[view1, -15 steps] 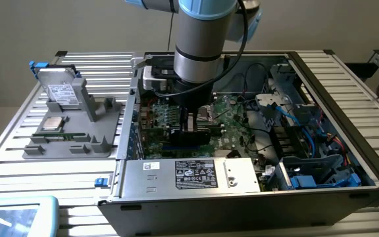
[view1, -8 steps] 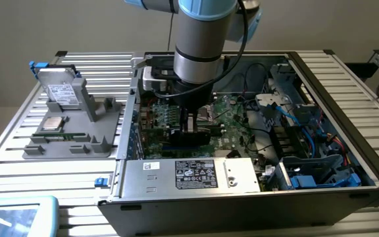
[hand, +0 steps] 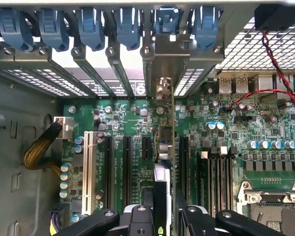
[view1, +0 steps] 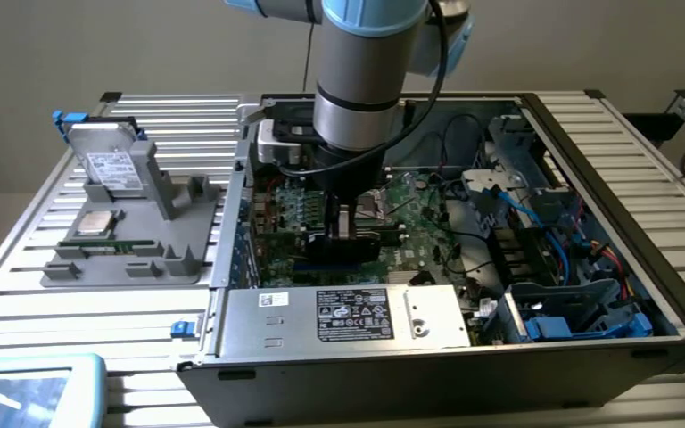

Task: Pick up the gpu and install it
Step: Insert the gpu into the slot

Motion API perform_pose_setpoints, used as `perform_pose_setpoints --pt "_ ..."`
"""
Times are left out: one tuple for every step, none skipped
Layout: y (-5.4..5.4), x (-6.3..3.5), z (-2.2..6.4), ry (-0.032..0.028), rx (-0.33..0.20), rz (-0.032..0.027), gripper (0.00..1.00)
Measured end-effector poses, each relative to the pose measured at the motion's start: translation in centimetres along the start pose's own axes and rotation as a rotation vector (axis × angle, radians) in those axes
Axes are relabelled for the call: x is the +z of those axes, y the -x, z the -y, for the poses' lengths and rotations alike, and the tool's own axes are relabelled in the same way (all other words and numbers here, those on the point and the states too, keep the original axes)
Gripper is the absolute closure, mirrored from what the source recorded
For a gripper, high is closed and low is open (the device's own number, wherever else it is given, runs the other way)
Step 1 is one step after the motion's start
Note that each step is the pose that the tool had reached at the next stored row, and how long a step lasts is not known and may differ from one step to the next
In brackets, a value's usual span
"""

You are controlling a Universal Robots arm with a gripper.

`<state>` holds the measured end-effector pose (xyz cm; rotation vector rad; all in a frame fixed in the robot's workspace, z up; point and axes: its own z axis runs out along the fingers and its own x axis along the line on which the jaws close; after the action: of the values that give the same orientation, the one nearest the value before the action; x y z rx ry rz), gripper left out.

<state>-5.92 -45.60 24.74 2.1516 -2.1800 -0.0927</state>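
Note:
My gripper (view1: 345,225) is down inside the open computer case (view1: 605,357), over the green motherboard (view1: 420,205). It is shut on the gpu (view1: 342,246), a black card held on edge. In the wrist view the gpu (hand: 161,184) runs edge-on away from the gripper (hand: 163,219), its black cooler on one side and its thin green board on the other. One black finger (hand: 137,216) presses each face. The card stands among the black expansion slots (hand: 127,167), and its silver bracket (hand: 164,59) reaches the rear slot openings. Whether it sits fully in a slot is hidden.
A grey fixture tray (view1: 188,259) at the exterior view's left holds a silver hard drive (view1: 111,165), a processor and a memory stick. Blue latches (hand: 91,24) line the rear slots. A silver power supply (view1: 342,314), loose cables (view1: 557,241), a white slot (hand: 88,172) and the processor socket (hand: 273,211) crowd the case.

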Motion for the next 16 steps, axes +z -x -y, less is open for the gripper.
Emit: perform_pose_setpoints --pt "0.0 0.01 -0.01 0.0 0.0 0.0001 0.73" --pt "0.01 0.01 -0.01 0.0001 0.0 0.0001 0.73" --pt "0.01 0.01 -0.02 0.0001 0.0 0.0001 0.73" --pt "0.01 0.02 -0.02 0.0001 0.0 0.0002 0.73" --pt "0.01 0.02 -0.02 0.0001 0.0 0.0002 0.73" --pt "0.01 0.02 -0.02 0.0001 0.0 0.0002 0.73" --pt "0.01 0.02 -0.02 0.0001 0.0 0.0002 0.73" --pt "0.0 0.03 -0.02 0.0001 0.0 0.0002 0.73" --pt "0.0 0.04 -0.02 0.0001 0.0 0.0002 0.73" --pt "0.0 0.07 -0.01 0.0001 -0.001 0.0003 0.73" --pt "0.0 0.08 -0.01 0.0001 -0.001 0.0002 0.73" --pt "0.0 0.11 -0.01 0.0001 -0.001 0.0002 0.73" --pt "0.0 0.13 -0.01 0.0001 -0.001 0.0002 0.73" --pt "0.0 0.13 -0.01 0.0001 -0.001 0.0001 0.73" --pt "0.0 0.13 -0.01 0.0001 -0.001 0.0001 0.73" --pt "0.0 0.13 -0.01 0.0001 -0.001 0.0 0.73"
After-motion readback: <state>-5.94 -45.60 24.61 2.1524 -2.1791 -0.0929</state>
